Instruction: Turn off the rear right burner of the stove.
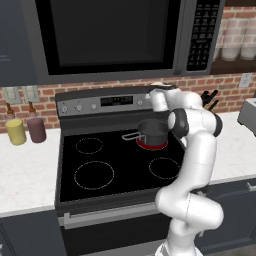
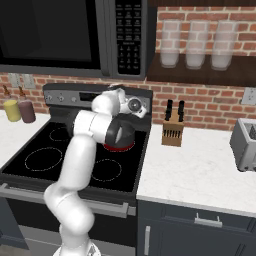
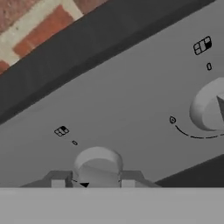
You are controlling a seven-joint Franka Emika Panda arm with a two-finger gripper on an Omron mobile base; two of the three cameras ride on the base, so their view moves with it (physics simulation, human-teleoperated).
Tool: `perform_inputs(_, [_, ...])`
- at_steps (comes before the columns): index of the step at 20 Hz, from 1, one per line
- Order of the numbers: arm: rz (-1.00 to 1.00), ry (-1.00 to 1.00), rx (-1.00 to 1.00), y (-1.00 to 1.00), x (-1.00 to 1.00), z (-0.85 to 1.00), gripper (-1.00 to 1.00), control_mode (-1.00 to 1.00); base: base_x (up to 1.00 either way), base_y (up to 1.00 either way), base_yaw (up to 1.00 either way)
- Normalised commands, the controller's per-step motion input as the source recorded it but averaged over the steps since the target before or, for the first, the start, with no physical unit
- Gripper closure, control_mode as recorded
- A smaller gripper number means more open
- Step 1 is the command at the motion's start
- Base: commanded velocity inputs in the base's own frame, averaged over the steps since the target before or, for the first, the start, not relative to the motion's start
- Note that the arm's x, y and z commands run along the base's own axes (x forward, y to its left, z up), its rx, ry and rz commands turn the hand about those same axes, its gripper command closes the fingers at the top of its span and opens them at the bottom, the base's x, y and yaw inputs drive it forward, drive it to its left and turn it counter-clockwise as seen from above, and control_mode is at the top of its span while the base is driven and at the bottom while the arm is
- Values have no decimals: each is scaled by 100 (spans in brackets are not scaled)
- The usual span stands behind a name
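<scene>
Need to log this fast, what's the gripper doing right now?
Gripper: fingers on either side of a stove knob; whether it is clamped cannot be told.

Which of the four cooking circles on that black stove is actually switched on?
The rear right burner, glowing red beneath the small dark saucepan. The other three zones on the stove are only white-dashed outlines on dark glass, with no red at all.

Kitchen: stove [image 1: 70,172], microwave [image 1: 110,37], counter [image 2: 200,170].

Glossy white rounded robot arm [image 1: 192,165], chunky tube links. Dark grey-black joint rings. Small grey blocky fingertips [image 3: 59,179].
</scene>
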Motion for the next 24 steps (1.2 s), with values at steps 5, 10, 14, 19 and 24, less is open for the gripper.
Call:
perform_inputs(5, [0,5,21,0,8,-12,100,-100,0,0,0])
perform_inputs(10, [0,4,25,0,11,-7,100,-100,0,0,0])
perform_inputs(14, [0,2,27,0,8,-2,100,-100,0,0,0])
perform_inputs(19, [0,0,21,0,3,-4,100,-100,0,0,0])
perform_inputs(24, [0,0,4,0,1,-1,100,-100,0,0,0])
